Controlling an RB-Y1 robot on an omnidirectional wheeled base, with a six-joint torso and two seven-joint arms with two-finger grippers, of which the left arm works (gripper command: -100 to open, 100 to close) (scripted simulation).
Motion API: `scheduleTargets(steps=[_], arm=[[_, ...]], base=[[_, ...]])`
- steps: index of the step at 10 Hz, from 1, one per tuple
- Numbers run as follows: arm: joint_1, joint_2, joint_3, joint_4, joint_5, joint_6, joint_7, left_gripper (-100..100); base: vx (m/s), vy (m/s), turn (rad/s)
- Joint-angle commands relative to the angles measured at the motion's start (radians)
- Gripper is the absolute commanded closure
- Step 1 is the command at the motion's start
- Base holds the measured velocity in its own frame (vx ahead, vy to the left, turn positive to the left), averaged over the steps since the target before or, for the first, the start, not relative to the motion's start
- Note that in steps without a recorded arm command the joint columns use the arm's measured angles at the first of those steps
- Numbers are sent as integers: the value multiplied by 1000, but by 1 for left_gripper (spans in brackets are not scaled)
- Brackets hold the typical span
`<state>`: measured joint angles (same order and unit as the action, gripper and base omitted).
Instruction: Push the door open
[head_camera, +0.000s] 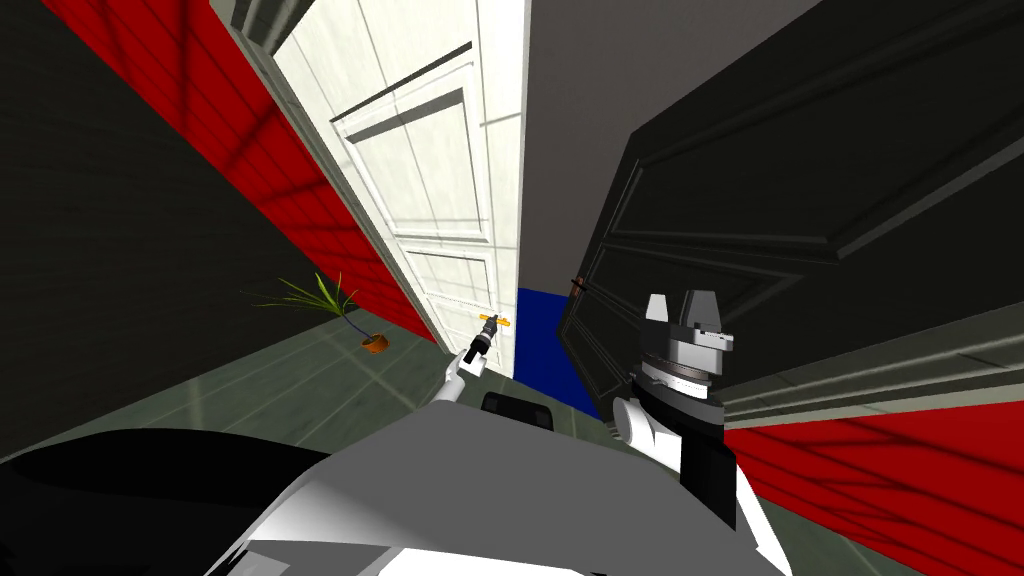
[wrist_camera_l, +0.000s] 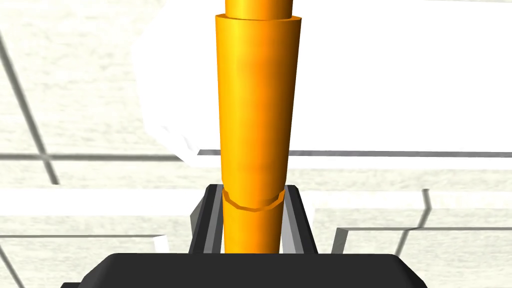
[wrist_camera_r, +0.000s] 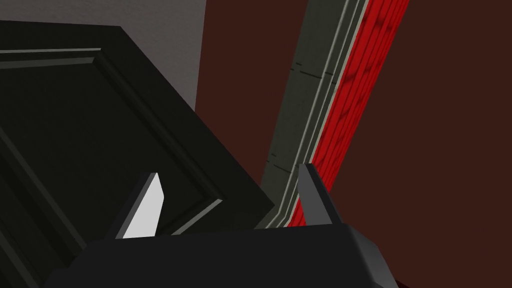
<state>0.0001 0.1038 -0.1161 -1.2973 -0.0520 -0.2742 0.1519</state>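
Note:
A white panelled door (head_camera: 430, 190) stands ajar ahead on my left, with an orange lever handle (head_camera: 499, 321) near its free edge. My left gripper (head_camera: 488, 333) is stretched out to that handle. In the left wrist view the orange handle (wrist_camera_l: 255, 125) runs up between the two fingers (wrist_camera_l: 212, 222), which press its sides, with the white door (wrist_camera_l: 75, 100) right behind it. My right gripper (head_camera: 682, 308) is raised beside a dark panelled door (head_camera: 780, 220). The right gripper (wrist_camera_r: 230, 200) is open and holds nothing, close to the dark door (wrist_camera_r: 75, 125).
Between the two doors a gap shows a grey wall and a blue floor patch (head_camera: 540, 345). The dark door carries a small reddish handle (head_camera: 577, 285). Red walls (head_camera: 300, 200) flank the doorway. A potted plant (head_camera: 345, 315) stands on the floor at the left.

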Motion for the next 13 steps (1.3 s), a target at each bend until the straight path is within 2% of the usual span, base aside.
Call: scheduleTargets(steps=[1, 11, 13], arm=[[-9, 5, 25, -9, 2, -5, -5, 100], [-36, -3, 149, 30, 13, -5, -37, 100], [-39, -5, 165, 36, 15, -5, -42, 100]], base=[[208, -95, 53], [161, -93, 66], [128, -83, 50]])
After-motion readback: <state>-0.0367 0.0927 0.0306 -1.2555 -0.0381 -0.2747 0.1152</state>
